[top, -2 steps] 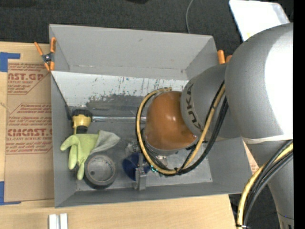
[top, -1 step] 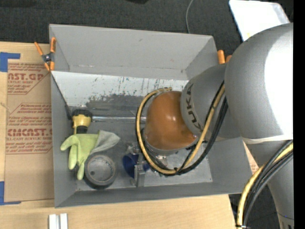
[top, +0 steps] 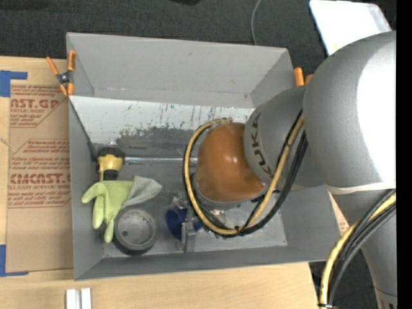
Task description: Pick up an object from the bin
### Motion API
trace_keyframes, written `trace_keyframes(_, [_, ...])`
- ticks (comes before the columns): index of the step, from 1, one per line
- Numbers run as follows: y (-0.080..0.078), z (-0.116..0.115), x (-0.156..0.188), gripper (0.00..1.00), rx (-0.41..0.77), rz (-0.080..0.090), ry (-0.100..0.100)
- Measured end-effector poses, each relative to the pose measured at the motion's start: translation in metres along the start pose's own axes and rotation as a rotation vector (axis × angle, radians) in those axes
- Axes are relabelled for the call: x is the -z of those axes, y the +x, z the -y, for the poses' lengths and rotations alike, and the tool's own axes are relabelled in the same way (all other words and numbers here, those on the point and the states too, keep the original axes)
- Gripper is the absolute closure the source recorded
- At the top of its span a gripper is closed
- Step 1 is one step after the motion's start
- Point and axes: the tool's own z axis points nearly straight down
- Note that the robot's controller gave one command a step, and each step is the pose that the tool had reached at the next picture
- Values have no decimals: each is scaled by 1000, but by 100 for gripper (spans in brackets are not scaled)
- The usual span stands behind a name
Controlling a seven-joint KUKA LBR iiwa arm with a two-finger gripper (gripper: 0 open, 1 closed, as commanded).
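My gripper [top: 188, 232] is low in the bin's front middle, under the arm's orange cover. A small blue thing [top: 172, 220] lies right against its left side; whether it is gripped is hidden. A grey roll of tape [top: 134, 230] lies flat just left of that, near the front wall. A yellow-green glove [top: 111, 198] is spread beside the roll, partly over its top edge.
A tool with a yellow handle [top: 109, 162] and a long metal shaft [top: 154, 159] lies across the back left of the floor. The arm and its black and yellow cables cover the bin's right half.
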Motion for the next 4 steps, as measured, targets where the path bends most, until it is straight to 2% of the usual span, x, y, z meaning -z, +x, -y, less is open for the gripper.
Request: trace_keyframes(4, [0,0,0,100,0,0,0])
